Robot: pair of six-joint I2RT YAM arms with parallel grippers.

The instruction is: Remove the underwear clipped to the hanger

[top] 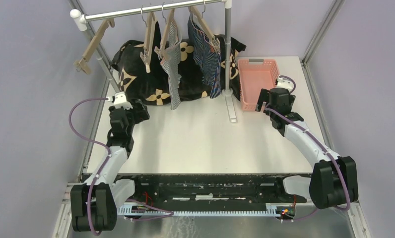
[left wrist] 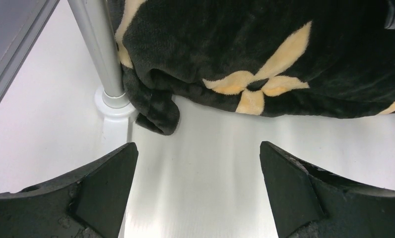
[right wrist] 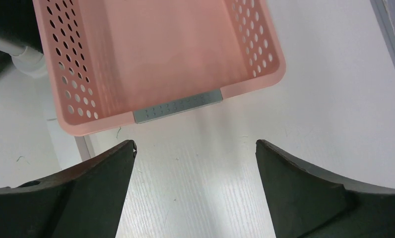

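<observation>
Three pieces of underwear hang from wooden hangers on the rail (top: 156, 11) at the back. A grey-white striped one (top: 173, 69) is in the middle and a navy striped one (top: 208, 57) is on the right. A black one (top: 157, 35) on the left is hard to tell from the dark cloth behind it. My left gripper (top: 132, 106) (left wrist: 198, 148) is open over bare table, low and left of the hanging cloth. My right gripper (top: 264, 101) (right wrist: 195, 144) is open, just in front of the pink basket, with nothing between its fingers.
A big black cloth with tan flowers (top: 185, 74) (left wrist: 265, 54) lies under the rail. The rack's left post (left wrist: 98, 49) and right post (top: 228, 49) stand on the table. An empty pink basket (top: 245, 82) (right wrist: 76, 119) sits at the back right. One bare hanger (top: 94, 44) hangs tilted at the left.
</observation>
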